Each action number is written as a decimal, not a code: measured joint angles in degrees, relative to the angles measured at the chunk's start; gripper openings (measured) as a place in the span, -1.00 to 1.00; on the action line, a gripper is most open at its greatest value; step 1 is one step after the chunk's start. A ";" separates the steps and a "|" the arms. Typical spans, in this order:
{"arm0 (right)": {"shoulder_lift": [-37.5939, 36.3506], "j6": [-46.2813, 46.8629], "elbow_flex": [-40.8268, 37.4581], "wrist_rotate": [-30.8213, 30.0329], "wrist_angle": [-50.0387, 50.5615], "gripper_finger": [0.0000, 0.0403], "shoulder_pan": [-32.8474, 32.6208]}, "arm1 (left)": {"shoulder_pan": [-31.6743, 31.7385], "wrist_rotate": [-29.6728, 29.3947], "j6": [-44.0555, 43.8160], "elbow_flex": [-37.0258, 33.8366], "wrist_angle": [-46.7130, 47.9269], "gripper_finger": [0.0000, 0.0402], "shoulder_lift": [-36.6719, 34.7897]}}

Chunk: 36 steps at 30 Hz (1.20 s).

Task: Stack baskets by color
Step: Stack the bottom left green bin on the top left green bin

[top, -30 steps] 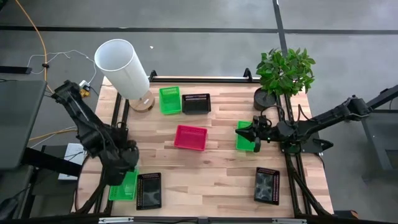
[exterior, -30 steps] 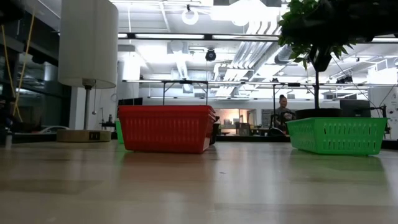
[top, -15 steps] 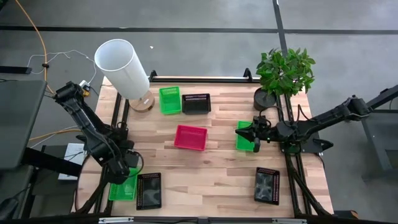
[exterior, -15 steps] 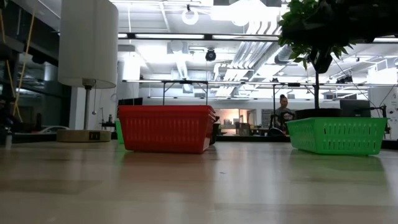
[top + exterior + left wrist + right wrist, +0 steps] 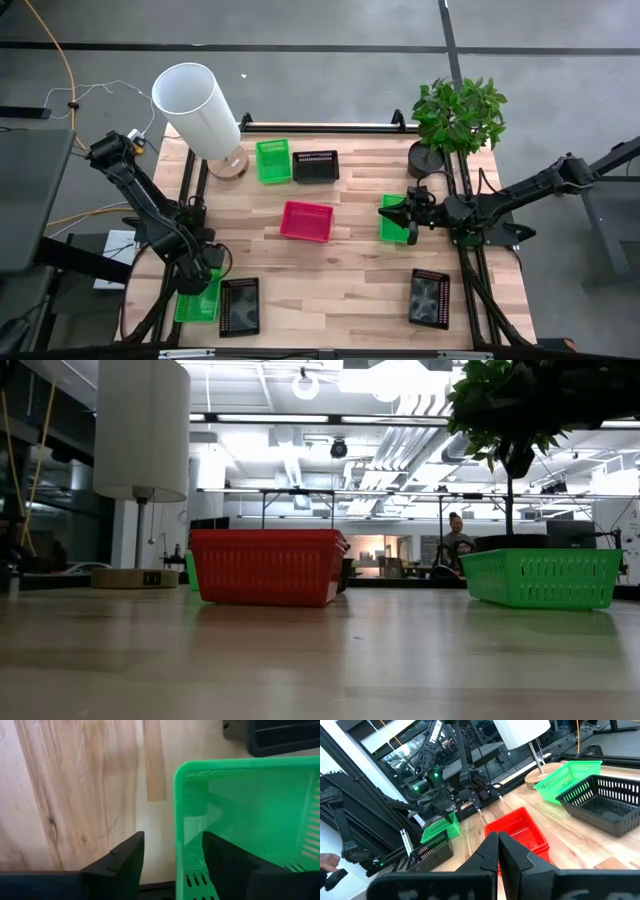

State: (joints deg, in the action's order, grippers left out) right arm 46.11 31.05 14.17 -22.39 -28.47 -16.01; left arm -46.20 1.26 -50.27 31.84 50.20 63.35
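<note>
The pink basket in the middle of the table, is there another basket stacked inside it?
No, the pink basket sits alone in the view from above, and its inside shows only its own pink floor.

The wooden worktop [image 5: 345, 270] carries three green baskets [image 5: 272, 160] [image 5: 394, 218] [image 5: 198, 298], three black baskets [image 5: 315, 165] [image 5: 239, 305] [image 5: 429, 297] and one magenta basket [image 5: 307, 221]. At its far edge stand a white cylinder [image 5: 198, 108] and a potted plant [image 5: 455, 120].

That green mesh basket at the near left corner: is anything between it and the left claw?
Nothing visible. The left gripper stands open right at the small green perforated plastic basket, one finger outside its wall and the other inside, at a corner.
</note>
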 joint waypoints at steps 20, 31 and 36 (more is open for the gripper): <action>0.00 0.02 0.00 0.00 0.00 -1.00 0.00 | 1.19 4.08 1.37 8.67 14.03 -0.99 -10.05; 0.00 0.21 0.00 0.00 -0.02 -1.00 0.01 | 13.76 -5.60 9.65 27.25 23.30 -1.00 -12.93; 0.00 0.64 0.00 0.00 -0.04 -1.00 0.00 | 25.27 -7.78 20.82 32.38 23.15 -1.00 -4.20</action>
State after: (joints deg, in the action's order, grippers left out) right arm 46.11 31.70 14.17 -22.39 -28.51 -16.01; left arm -20.92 -6.52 -29.45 64.22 73.35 59.15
